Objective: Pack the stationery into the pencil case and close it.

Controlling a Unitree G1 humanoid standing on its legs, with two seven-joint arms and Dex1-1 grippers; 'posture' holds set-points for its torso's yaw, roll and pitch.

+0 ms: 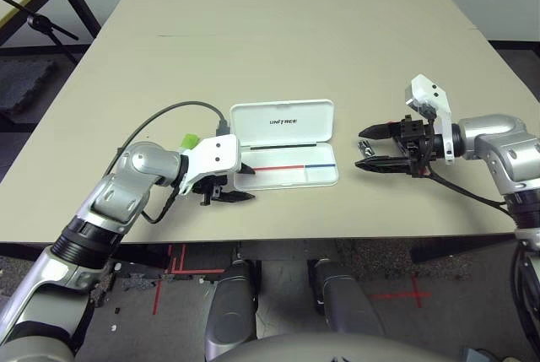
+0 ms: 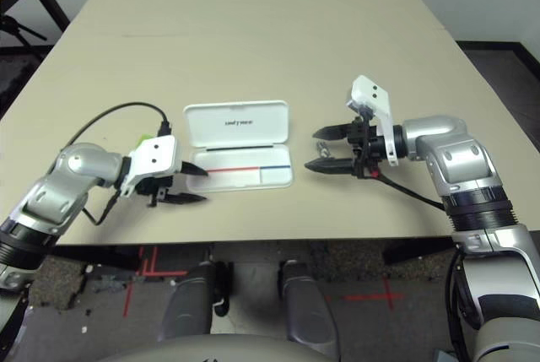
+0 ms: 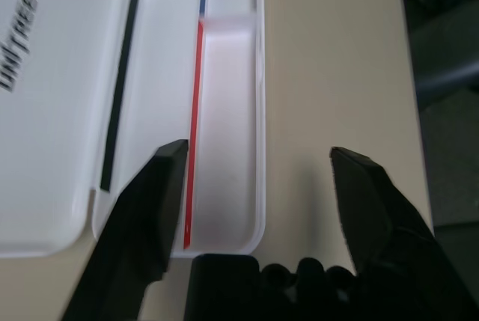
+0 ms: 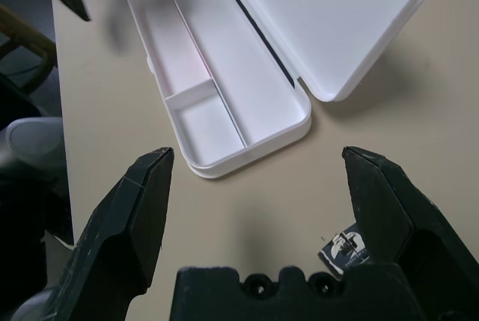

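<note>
my left hand point(image 1: 229, 186) hangs with its fingers spread and nothing between them, just off the near left corner of the pencil case point(image 1: 291, 175), which lies flat on the tabletop point(image 1: 278, 33) with its lid point(image 1: 283, 121) thrown back. inside the tray i see a red line and a blue line along the divider and a dark strip by the hinge; whether the red one is the marker already lying in there i can't say for sure from here. just behind my left wrist a lime-green cap point(image 1: 187, 140) peeks out, so i take that stick to be unpacked.

my right hand point(image 1: 369, 148) waits with fingers wide apart and empty, near the case's other end, and a small silver-black piece point(image 4: 346, 249) sits on the tabletop right under it.

i judge i'm mid-packing. next i'd swing my left hand back around to the green-capped stick, or drop my right onto the small piece; that one calls for a careful, low pinch.
</note>
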